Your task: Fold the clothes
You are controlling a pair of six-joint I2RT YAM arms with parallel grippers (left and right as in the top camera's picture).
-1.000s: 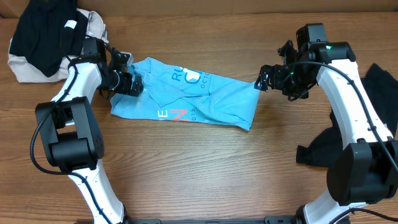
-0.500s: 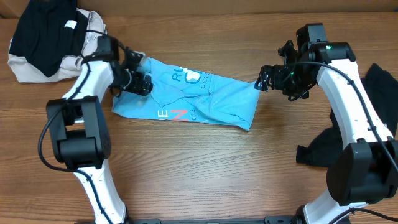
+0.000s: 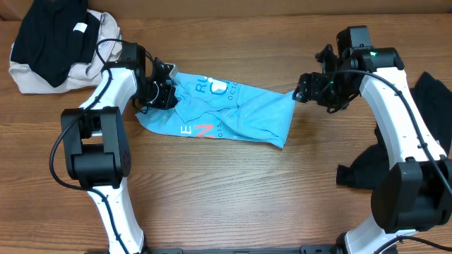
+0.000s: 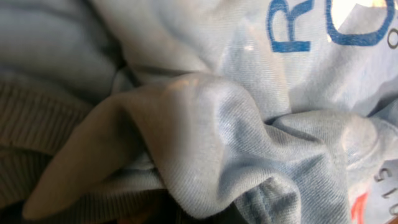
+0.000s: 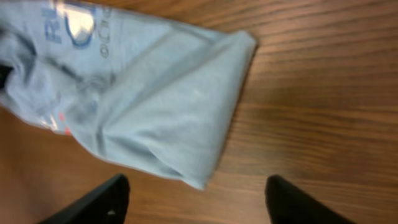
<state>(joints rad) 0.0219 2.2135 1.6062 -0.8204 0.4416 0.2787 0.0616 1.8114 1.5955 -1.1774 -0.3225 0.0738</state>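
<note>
Where the light blue T-shirt (image 3: 247, 113) lies crumpled on the counter (image 3: 226, 190), its near edge reads "EN" (white E, red N), then "015"; farther up, "RU" in blue. On its bunched left edge the left hand (image 3: 161, 95) is clamped. Just off its right corner, the right hand (image 5: 196, 183) has its fingers apart. Far left: black garment (image 3: 49, 39) atop beige garment (image 3: 28, 79). Right edge: second black garment (image 3: 434, 95).

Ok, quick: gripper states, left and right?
Left gripper: closed on the bunched end of the T-shirt.
Right gripper: open, holding nothing.
</note>
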